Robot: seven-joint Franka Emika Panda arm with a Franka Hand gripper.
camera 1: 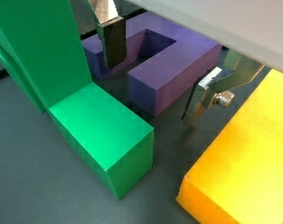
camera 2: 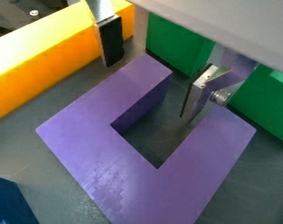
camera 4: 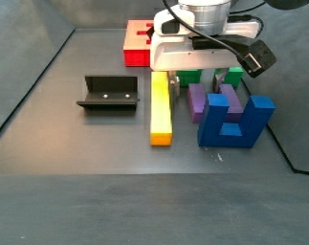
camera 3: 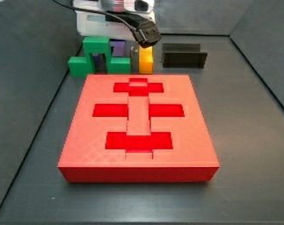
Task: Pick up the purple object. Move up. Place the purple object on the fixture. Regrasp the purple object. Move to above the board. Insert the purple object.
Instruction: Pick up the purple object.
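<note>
The Panda's 2-finger gripper hangs spread over the small purple plastic U-shaped block, 1 prong between its plates, the block lying flat between the green arch block and the yellow bar.

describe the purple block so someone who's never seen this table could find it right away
Behind the big red board stands a cluster of blocks under the gripper. The purple object lies between the long yellow bar and the green block: the only purple, U-shaped piece.
</note>
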